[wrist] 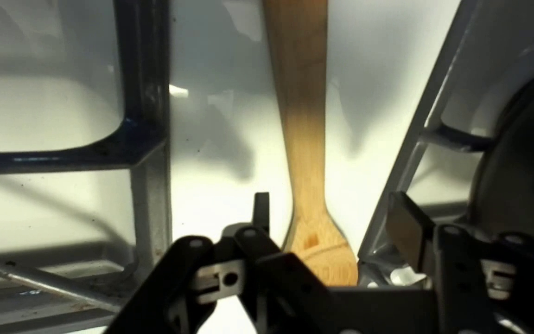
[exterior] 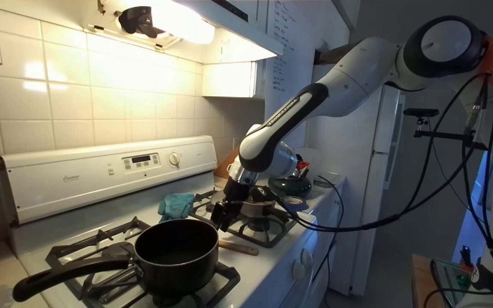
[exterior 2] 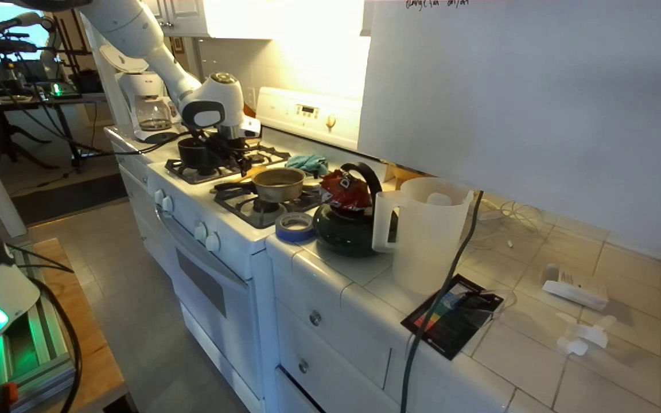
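White stovetop aglow, and there's the wooden spoon lying between the grates near the black pot, already let go; the gripper hangs over its head end, jaws well parted, holding nothing.

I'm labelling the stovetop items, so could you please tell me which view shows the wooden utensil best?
The wrist view: it looks down on the wooden utensil close up, with its broad head in view. Both exterior views show it small, partly hidden: only part of its handle in an exterior view.
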Robot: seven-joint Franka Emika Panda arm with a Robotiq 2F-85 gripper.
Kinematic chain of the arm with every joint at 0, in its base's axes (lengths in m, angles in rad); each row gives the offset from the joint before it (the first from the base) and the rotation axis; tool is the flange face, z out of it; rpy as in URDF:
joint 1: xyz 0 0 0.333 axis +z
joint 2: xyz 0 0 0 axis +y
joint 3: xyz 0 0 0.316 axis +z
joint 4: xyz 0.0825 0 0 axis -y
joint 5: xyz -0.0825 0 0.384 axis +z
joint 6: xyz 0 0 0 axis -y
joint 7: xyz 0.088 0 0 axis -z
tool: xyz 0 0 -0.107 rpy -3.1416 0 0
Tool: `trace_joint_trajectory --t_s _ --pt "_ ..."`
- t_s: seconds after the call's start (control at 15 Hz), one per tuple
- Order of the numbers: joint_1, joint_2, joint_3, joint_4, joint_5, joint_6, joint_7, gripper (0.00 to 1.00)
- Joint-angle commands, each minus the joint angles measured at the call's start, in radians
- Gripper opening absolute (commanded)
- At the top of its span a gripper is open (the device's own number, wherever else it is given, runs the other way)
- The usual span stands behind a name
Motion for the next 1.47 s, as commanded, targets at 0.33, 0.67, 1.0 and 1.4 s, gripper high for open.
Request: trace_joint_trajectory --t_s 0.33,0.67,1.0,1.4 --pt "-0.252 -0.039 0.210 -0.023 0.205 0.279 -0.106 1.00" --pt "-0.303 -0.019 0.221 0.001 0.191 0.490 -0.109 1.00" --pt "-0.176 -0.005 -0.009 0.021 0.107 0.471 -0.116 1.00" --pt "-0.049 0.074 -0.270 0.135 -0.284 0.380 0.050 1.00"
